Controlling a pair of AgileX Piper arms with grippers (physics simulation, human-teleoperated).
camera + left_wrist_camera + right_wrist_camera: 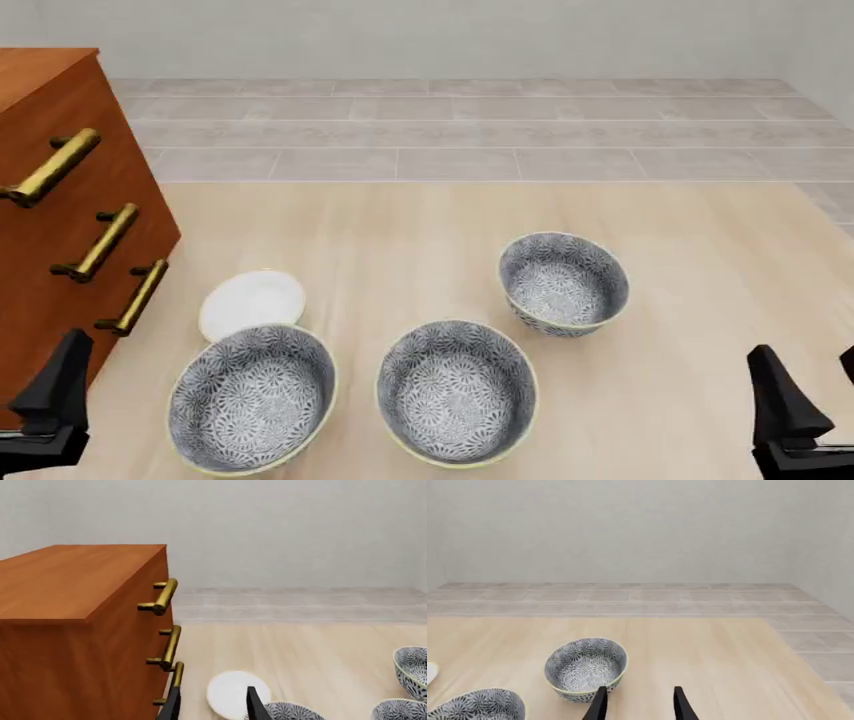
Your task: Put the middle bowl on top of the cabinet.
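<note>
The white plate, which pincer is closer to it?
Left. The left pincer sits at the table's near left edge, just below the white plate. The right pincer is far across the table, beyond the three bowls.

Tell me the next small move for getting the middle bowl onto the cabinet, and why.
Probably bring the left gripper forward over the middle bowl. Both grippers hang open and empty at the near edge, and the cabinet stands on the left.

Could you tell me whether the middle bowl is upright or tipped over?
Upright: the middle bowl rests on the table, its patterned, empty inside facing up.
</note>
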